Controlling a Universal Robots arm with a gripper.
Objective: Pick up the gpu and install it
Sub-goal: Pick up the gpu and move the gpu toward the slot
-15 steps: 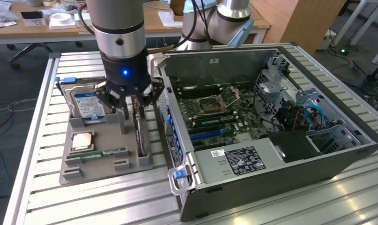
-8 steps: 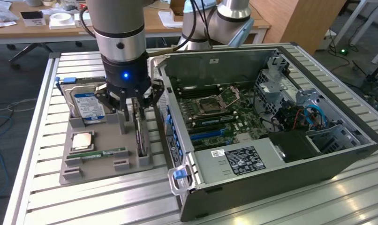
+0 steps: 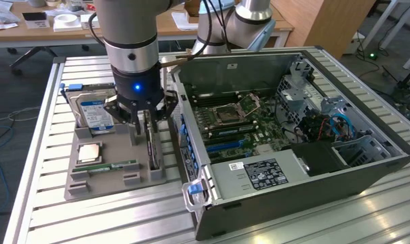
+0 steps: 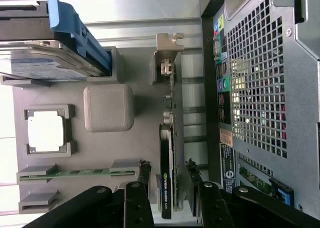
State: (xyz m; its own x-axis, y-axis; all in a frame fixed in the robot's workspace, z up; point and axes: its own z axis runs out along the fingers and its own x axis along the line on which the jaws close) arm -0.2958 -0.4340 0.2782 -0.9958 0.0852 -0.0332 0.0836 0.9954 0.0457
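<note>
The gpu (image 3: 152, 148) stands on its edge in a slot of the grey holder tray (image 3: 89, 180), at the side nearest the computer case (image 3: 259, 198). In the wrist view the gpu (image 4: 167, 138) shows a black face, a green label and its silver bracket at the far end. My gripper (image 3: 148, 126) hangs right over the card. The gripper (image 4: 168, 174) is open, its fingers (image 4: 144, 172) straddling the card with a gap on each side.
The tray also holds a silver hard drive (image 3: 96, 113) with a blue clip, a CPU (image 3: 89, 151) and a green memory stick (image 3: 113, 165). The case lies open on the exterior view's right, motherboard (image 3: 232, 124) exposed. Its rear panel (image 4: 260, 88) stands close beside the card.
</note>
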